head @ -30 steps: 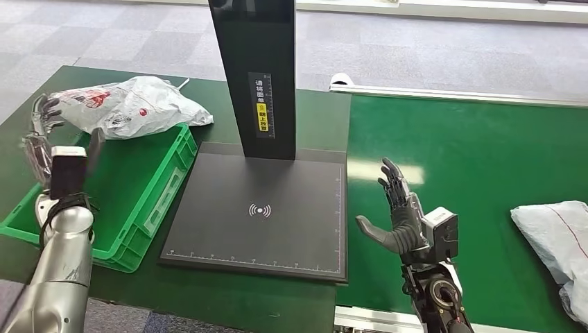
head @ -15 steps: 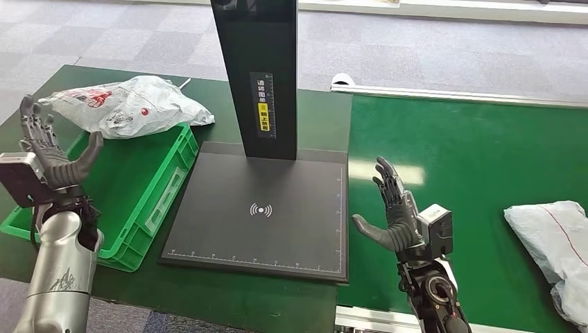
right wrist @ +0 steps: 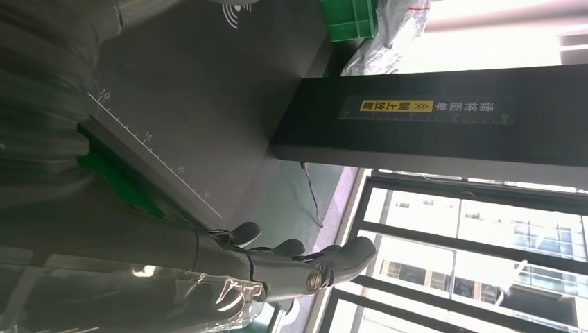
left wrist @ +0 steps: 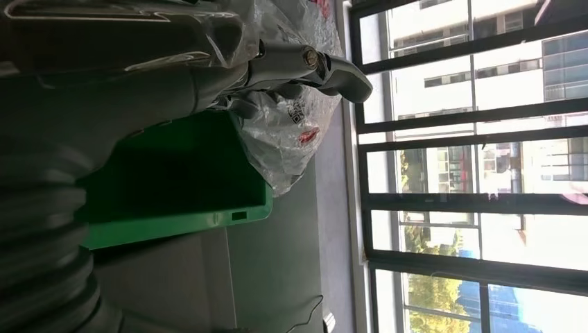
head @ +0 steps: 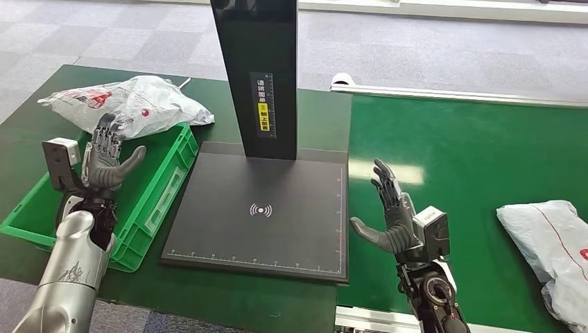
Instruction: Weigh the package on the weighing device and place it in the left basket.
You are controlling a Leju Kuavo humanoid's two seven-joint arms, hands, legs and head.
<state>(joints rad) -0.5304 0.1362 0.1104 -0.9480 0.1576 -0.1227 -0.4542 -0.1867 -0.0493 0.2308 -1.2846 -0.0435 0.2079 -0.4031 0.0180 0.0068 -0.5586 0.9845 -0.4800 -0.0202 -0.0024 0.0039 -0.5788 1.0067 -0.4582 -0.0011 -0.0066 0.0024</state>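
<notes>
Bag lies behind the green basket; left hand (head: pixel 107 163), empty, fingers spread, has swung inward. Right hand (head: pixel 390 215) spread, empty.

Left hand (head: pixel 107 161) now turned palm inward and shifted in over the green basket (head: pixel 161 201), fingers apart and empty, right hand (head: pixel 390 215) slightly lower and nearer the scale plate (head: pixel 260 215), white package on the conveyor (head: pixel 555 243) now further into view at right.
</notes>
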